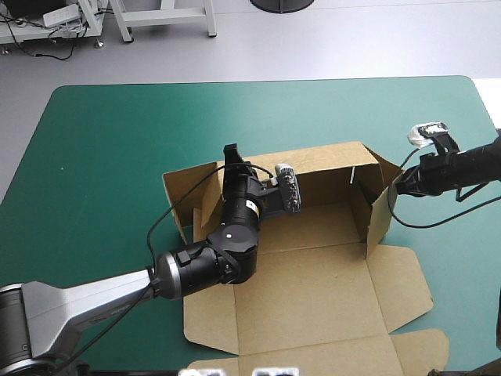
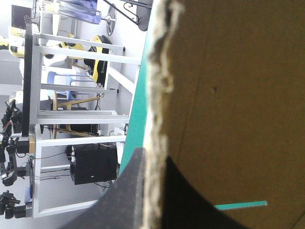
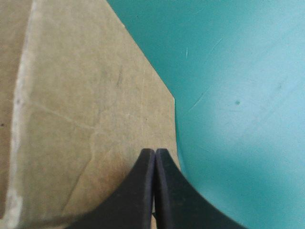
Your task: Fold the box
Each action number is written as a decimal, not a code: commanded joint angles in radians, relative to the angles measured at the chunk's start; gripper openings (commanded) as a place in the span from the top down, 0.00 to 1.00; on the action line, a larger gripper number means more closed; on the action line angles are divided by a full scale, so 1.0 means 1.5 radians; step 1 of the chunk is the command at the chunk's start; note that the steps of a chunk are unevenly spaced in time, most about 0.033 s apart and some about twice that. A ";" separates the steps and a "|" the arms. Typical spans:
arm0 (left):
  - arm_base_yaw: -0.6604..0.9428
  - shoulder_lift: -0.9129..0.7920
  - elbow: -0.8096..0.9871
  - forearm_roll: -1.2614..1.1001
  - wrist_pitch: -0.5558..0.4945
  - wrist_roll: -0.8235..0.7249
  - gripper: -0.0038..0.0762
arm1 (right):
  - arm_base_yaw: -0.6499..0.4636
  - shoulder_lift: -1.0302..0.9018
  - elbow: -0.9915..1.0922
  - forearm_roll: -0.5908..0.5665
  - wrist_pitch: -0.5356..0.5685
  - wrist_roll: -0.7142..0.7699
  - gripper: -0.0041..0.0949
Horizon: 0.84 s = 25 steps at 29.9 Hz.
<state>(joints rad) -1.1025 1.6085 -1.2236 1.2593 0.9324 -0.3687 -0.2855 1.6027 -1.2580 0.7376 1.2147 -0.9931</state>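
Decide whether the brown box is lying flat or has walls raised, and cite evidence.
Walls raised, tray open: the box has its far and side walls standing, while its lid panel lies flat on the teal-green cover.

Black fingers (image 3: 136,195) of the right gripper (image 3: 155,151) pressed together into one pointed arch. Tip sits over a brown box (image 3: 86,119) panel, close to its slanted cut edge. Panel creased, pale worn fold along one side. Teal-green tabletop (image 3: 238,95) beside the panel, faintly scratched, one small dark speck.
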 commanded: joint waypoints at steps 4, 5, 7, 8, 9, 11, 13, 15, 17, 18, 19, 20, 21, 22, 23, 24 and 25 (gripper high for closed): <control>-0.004 -0.018 -0.012 0.000 -0.008 -0.022 0.96 | -0.005 -0.052 -0.006 0.022 0.023 0.003 0.98; -0.004 -0.018 -0.012 0.000 -0.008 -0.022 0.96 | -0.005 -0.055 -0.006 0.013 0.023 0.005 0.98; -0.004 -0.018 -0.012 0.000 -0.009 -0.024 0.96 | -0.005 -0.059 -0.006 -0.003 0.023 0.010 0.98; -0.004 -0.018 -0.012 0.000 -0.009 -0.024 0.96 | -0.005 -0.059 -0.006 -0.004 0.023 0.017 0.97; -0.004 -0.018 -0.012 0.000 -0.011 -0.024 0.96 | -0.005 -0.059 -0.006 -0.004 0.023 0.025 0.96; -0.004 -0.018 -0.012 0.000 -0.016 -0.024 0.96 | -0.005 -0.059 -0.006 -0.005 0.023 0.031 0.91; -0.004 -0.018 -0.012 0.000 -0.019 -0.024 0.96 | -0.005 -0.059 -0.006 -0.008 0.023 0.039 0.82; -0.004 -0.018 -0.012 0.000 -0.019 -0.024 0.96 | -0.005 -0.059 -0.006 -0.008 0.023 0.040 0.71; -0.004 -0.018 -0.012 0.000 -0.019 -0.024 0.96 | -0.005 -0.059 -0.004 -0.008 0.023 0.040 0.61; -0.004 -0.018 -0.012 0.000 -0.019 -0.024 0.96 | -0.005 -0.059 -0.003 -0.008 0.023 0.042 0.58; -0.004 -0.018 -0.012 0.000 -0.019 -0.024 0.96 | -0.004 -0.059 0.002 -0.008 0.023 0.045 0.56; -0.004 -0.018 -0.012 0.000 -0.019 -0.024 0.96 | -0.004 -0.059 0.005 -0.008 0.023 0.057 0.55; -0.004 -0.018 -0.012 0.000 -0.019 -0.024 0.96 | -0.004 -0.059 0.013 -0.008 0.023 0.065 0.55; -0.004 -0.018 -0.012 0.000 -0.019 -0.024 0.96 | -0.004 -0.060 0.022 -0.013 0.023 0.076 0.55; -0.004 -0.018 -0.012 0.002 -0.019 -0.024 0.96 | -0.004 -0.061 0.033 -0.025 0.023 0.082 0.55; -0.004 -0.018 -0.012 0.002 -0.019 -0.024 0.96 | -0.004 -0.061 0.044 -0.035 0.023 0.089 0.55; -0.004 -0.018 -0.012 0.002 -0.019 -0.024 0.96 | -0.004 -0.064 0.055 -0.044 0.023 0.090 0.56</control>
<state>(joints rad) -1.1025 1.6085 -1.2236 1.2593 0.9306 -0.3717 -0.2855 1.5549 -1.1887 0.6660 1.2112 -0.8730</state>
